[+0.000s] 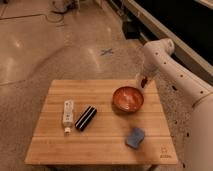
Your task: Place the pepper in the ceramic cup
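Beyond the bowl — claw tight on pepper, ceramic cup half hidden

one high camera — looks down at table, gripper far right

Single white arm comes in from 4 o'clock and runs up-left to a bent joint at about 1 o'clock, then drops straight down. Tool points downward at 2 o'clock of the counter, over its far right edge. Jaws closed, pinching the pepper; dark red bit shows at the tips.
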Robot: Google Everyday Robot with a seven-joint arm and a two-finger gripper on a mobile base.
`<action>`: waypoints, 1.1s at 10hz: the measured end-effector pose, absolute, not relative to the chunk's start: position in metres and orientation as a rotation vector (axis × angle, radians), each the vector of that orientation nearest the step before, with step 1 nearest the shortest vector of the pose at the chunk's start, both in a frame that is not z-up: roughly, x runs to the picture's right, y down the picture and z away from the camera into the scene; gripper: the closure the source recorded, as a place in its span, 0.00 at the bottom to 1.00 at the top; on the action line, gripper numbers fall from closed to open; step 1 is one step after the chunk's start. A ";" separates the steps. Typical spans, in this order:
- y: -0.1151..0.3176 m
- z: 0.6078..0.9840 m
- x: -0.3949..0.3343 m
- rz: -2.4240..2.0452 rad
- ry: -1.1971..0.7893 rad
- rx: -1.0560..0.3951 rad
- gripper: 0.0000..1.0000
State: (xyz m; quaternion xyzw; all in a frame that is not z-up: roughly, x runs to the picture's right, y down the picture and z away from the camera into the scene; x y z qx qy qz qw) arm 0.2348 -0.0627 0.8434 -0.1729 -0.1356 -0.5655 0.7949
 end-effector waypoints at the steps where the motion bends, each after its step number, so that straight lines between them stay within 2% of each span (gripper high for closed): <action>1: -0.078 0.848 0.243 -1.210 -0.253 -0.345 1.00; 4: -0.105 0.858 0.259 -1.196 -0.190 -0.282 1.00; 10: -0.097 0.880 0.257 -1.187 -0.185 -0.229 0.99; 11: -0.096 0.884 0.260 -1.180 -0.174 -0.222 0.91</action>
